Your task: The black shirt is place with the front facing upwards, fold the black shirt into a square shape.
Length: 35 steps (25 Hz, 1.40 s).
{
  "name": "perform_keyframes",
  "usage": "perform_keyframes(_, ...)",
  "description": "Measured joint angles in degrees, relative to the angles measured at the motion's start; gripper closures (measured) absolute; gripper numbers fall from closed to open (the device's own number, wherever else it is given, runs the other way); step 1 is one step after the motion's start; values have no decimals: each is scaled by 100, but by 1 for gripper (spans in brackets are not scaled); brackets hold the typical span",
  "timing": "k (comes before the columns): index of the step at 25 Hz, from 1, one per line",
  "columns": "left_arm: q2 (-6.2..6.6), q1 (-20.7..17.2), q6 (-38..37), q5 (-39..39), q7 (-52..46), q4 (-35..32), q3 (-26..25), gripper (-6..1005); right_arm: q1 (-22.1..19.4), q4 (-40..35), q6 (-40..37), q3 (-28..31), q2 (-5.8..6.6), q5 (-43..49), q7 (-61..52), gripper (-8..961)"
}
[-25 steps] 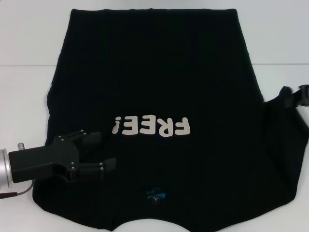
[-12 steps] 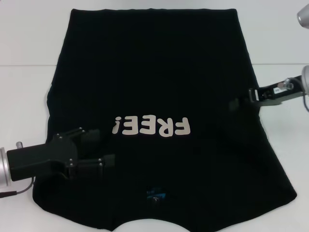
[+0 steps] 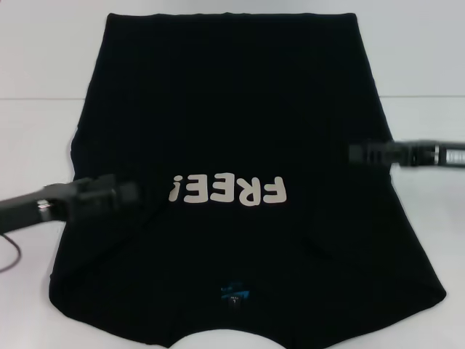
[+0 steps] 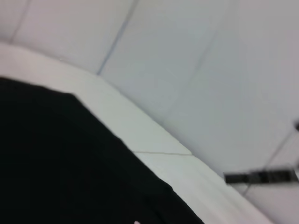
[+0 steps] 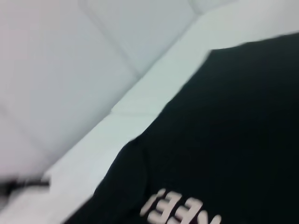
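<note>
Left gripper (image 3: 120, 195) is held raised over the shirt's left side, level with the print, seen edge-on; whether its fingers are parted or closed cannot be told. Right gripper (image 3: 363, 153) reaches in over the shirt's right edge, somewhat farther from the robot than the left one, likewise edge-on and its finger state not discernible. Neither visibly holds cloth. The black shirt (image 3: 240, 123) lies flat on the white table (image 3: 36, 138), front up, collar and blue neck label (image 3: 234, 294) toward the robot, hem at the far edge; the sleeves appear already turned in, leaving a tapered panel with the white "FREE!" print (image 3: 227, 190) near the middle. Judged step: a further fold toward a square. To do it well, each gripper should take a clean pinch on an edge at matching heights, lift together, and carry the cloth evenly so the fold line runs straight across. The pale wall (image 4: 196, 70) rises behind the table. Nothing obstructs the fold; uneven gripper heights would risk a skewed crease.
</note>
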State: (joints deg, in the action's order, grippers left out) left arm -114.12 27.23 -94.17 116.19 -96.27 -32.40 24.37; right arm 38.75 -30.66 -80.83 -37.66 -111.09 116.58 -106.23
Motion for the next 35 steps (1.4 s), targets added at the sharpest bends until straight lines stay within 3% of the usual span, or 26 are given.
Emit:
perform_keyframes(2,235,37,-34,49,-835,18,48,49,-162,-32,-252,-1,-107,-11,941,384)
perform_keyframes(6,746,80,-215,286,-2229,-126,429,50,-366,-238,-606,-54,-437,9,2451,199)
perform_keyframes(9,993,171,-284,870,-3086,-339,631,50,-452,-344,-511,-139,-647,143,3196,167)
perform_keyframes(11,1069,274,-379,1411,-3562,-508,681,50,-486,-345,-386,-160,-751,240,3572,146)
perform_keyframes(17,1015,444,-513,2370,-3950,-741,765,49,-553,-255,-197,-163,-832,306,3835,83)
perform_keyframes(21,839,472,-397,2748,-3947,-910,851,49,-570,-201,-210,-170,-819,311,3825,83)
perform_keyframes(35,719,551,67,3275,-4134,-602,851,79,-579,-194,-261,-172,-841,316,3814,83)
